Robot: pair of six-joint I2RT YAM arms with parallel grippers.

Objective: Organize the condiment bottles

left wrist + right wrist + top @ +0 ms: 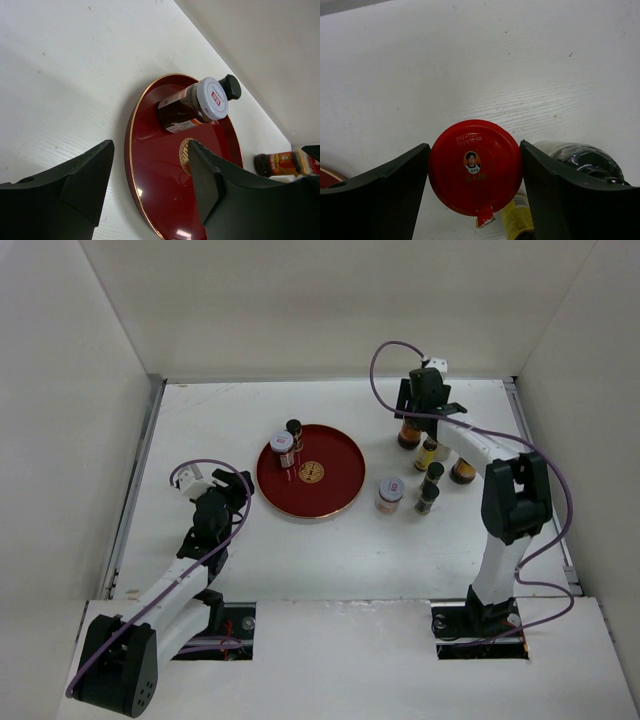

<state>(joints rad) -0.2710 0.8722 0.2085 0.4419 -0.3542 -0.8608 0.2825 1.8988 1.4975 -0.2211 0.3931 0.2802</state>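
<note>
My right gripper [424,408] is open around the lid of a red-lidded jar [408,435] that stands on the table at the back right. In the right wrist view both fingers are beside the red lid [475,167], with the gripper [475,149] centred over it. A yellowish bottle [427,453], a second red-lidded jar [462,471], two slim black-capped bottles [434,476] [427,500] and a white-lidded jar [390,492] stand close by. On the round red tray [335,485] stand a white-lidded jar [283,447] and a black-capped bottle [294,429]. My left gripper [240,490] is open and empty, just left of the tray.
In the left wrist view the open gripper [150,147] faces the tray rim [131,150], with the white-lidded jar [200,102] beyond. White walls enclose the table on the left, back and right. The bottles at the right stand tightly together.
</note>
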